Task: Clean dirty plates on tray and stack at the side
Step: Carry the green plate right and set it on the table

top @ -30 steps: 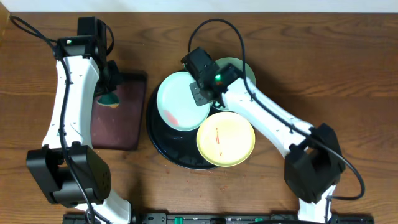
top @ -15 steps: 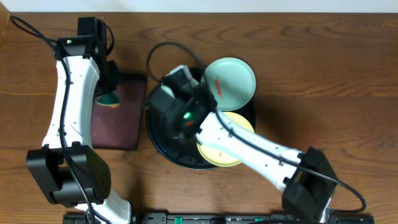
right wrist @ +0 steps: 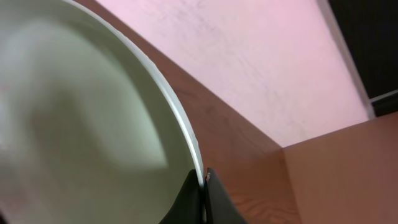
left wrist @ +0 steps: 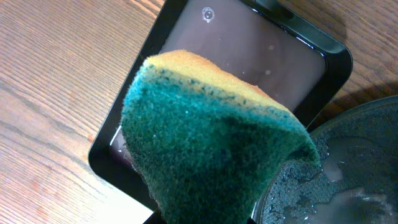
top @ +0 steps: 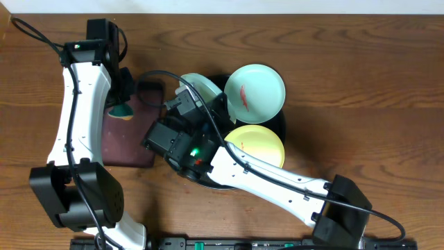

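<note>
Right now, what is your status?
Left fingers shut on sponge over brown tray. Right fingers shut on lifted mint plate. Smeared plate and yellow plate on black tray. No obstacle seen.

Left arm [top: 78, 104], right arm [top: 277, 182]: white links, black joints, black bases. Black cable [top: 154, 73] loops off each wrist. Green LED [top: 195, 151] each.

The round pale mint plastic plate [top: 258, 94] at the far right bears thin red smears. The other pale mint plate [right wrist: 81, 124] has a pink-red smear. The round pale yellow plastic plate [top: 258, 142] sits nearer. The large round glossy black tray [top: 283, 123] contrasts with the rectangular dark brown tray [top: 128, 139] at left. The teal-green sponge [left wrist: 205, 162] has a yellow-orange back. The table [top: 361, 69] is brown wood with dark grain.
</note>
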`<act>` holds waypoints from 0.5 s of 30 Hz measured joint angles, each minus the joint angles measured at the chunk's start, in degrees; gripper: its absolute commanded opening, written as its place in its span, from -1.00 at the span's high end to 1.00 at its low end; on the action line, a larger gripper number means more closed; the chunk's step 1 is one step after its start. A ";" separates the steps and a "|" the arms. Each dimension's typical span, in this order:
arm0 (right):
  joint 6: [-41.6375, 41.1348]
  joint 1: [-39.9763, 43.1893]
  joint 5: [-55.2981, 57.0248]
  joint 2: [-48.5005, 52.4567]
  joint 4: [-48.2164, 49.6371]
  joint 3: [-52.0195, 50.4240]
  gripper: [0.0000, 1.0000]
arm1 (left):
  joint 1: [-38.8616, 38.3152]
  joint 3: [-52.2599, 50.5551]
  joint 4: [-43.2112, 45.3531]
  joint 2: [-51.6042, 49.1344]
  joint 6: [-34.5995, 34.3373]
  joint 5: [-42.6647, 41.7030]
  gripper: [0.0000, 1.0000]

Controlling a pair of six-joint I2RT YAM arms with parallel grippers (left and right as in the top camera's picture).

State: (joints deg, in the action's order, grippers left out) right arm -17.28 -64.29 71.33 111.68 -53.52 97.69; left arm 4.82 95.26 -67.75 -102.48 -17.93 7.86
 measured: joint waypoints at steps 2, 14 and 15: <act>-0.02 -0.13 0.48 0.00 0.00 0.00 0.98 | 0.00 0.00 0.00 0.00 -0.02 0.02 0.85; 0.00 6.62 -25.27 -0.07 -0.74 0.00 0.98 | 0.00 0.00 0.00 0.00 0.00 -0.72 0.85; 0.00 8.20 -28.52 -0.13 -0.76 0.00 0.98 | 0.00 0.00 0.00 0.00 0.00 -0.87 0.85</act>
State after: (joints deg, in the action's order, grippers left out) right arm -17.28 -56.10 42.81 111.55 -54.28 97.69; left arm 4.82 95.26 -67.75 -102.48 -17.93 6.98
